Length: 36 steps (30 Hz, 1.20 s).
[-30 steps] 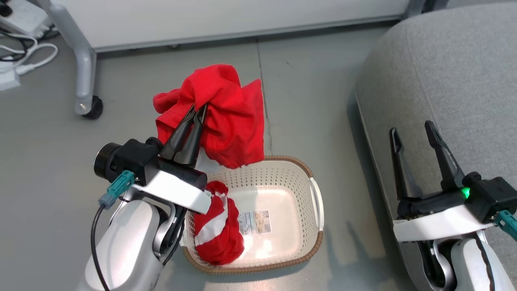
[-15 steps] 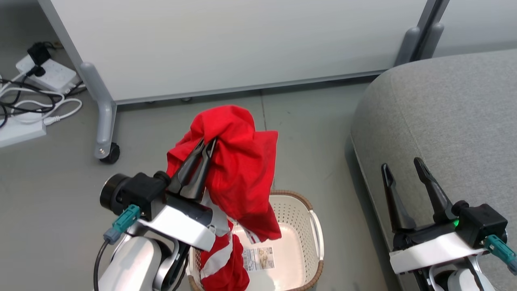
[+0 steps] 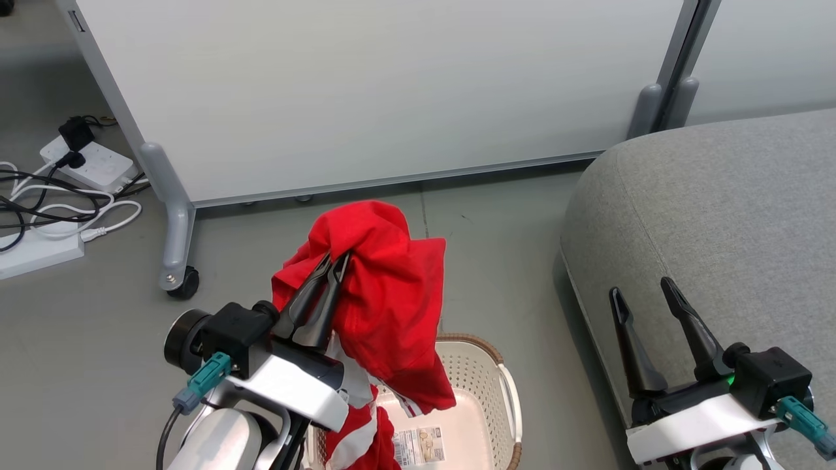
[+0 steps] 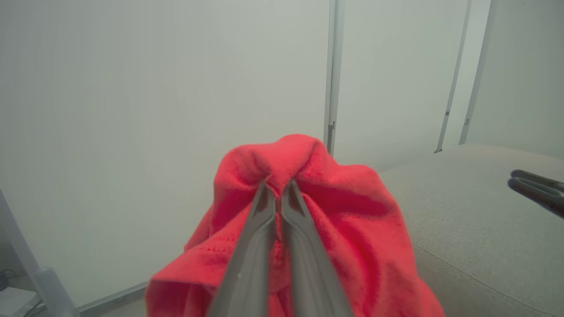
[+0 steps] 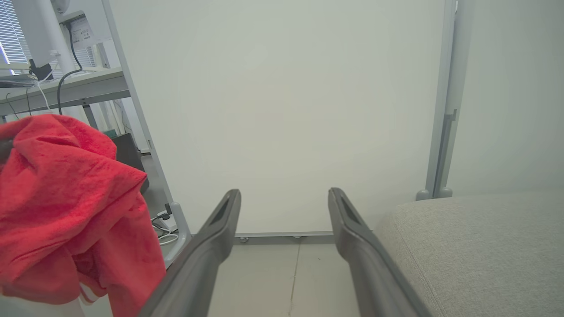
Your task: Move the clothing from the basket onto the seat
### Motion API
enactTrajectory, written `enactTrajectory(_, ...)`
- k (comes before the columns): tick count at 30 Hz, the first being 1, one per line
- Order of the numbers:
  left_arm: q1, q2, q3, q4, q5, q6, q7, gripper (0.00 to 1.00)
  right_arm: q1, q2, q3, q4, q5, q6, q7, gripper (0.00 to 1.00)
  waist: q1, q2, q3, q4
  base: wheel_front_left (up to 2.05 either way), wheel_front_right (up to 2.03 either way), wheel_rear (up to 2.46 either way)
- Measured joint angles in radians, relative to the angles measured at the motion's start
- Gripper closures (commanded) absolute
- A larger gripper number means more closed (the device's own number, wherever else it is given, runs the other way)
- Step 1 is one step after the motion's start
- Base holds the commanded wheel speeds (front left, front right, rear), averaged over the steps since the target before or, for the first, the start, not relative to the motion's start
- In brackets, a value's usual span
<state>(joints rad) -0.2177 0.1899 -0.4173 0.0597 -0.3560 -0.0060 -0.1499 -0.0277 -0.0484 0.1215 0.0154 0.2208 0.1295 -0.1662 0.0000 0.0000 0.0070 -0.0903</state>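
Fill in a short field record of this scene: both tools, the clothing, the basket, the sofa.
left tool: shut on the clothing, lifted above the basket
right tool: open, holding nothing, at the sofa edge
clothing: red bunch draped over the left tool, striped part hanging toward the basket
basket: on the floor, label visible on its bottom
sofa: grey, right of the basket, clothing not yet on it

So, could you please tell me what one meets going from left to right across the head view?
White power strip → partition's caster wheel → red clothing → grey seat.
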Motion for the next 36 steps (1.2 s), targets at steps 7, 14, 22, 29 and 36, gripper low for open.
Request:
enactTrajectory(7,0.005,0.007,-0.004,-0.001,-0.004,0.009,0.008,1.0,0.006,0.0,0.011,0.0,0.009,0.0,0.0,0.0,0.0,0.0,-0.003,-0.001,0.0,0.0,0.0)
enactTrajectory(14,0.006,0.012,-0.009,-0.001,-0.004,0.014,0.008,1.0,0.007,0.0,0.01,0.0,0.009,0.0,0.0,0.0,0.0,0.0,-0.003,-0.003,0.0,0.0,0.0)
enactTrajectory(22,0.006,0.013,-0.011,-0.002,-0.006,0.018,0.008,1.0,0.007,0.0,0.007,0.001,0.01,0.0,0.0,0.0,0.0,0.0,0.0,-0.004,0.0,0.0,0.0)
enactTrajectory(29,0.005,0.014,-0.016,-0.002,-0.007,0.022,0.008,1.0,0.005,0.0,0.008,0.001,0.011,0.0,0.0,0.0,0.0,0.0,0.006,-0.002,0.0,0.0,0.0)
enactTrajectory(36,-0.002,0.016,-0.022,-0.002,-0.007,0.024,0.007,1.0,-0.049,-0.001,0.078,-0.007,0.058,0.0,-0.016,0.0,0.0,0.0,0.011,0.011,0.0,0.0,0.0)
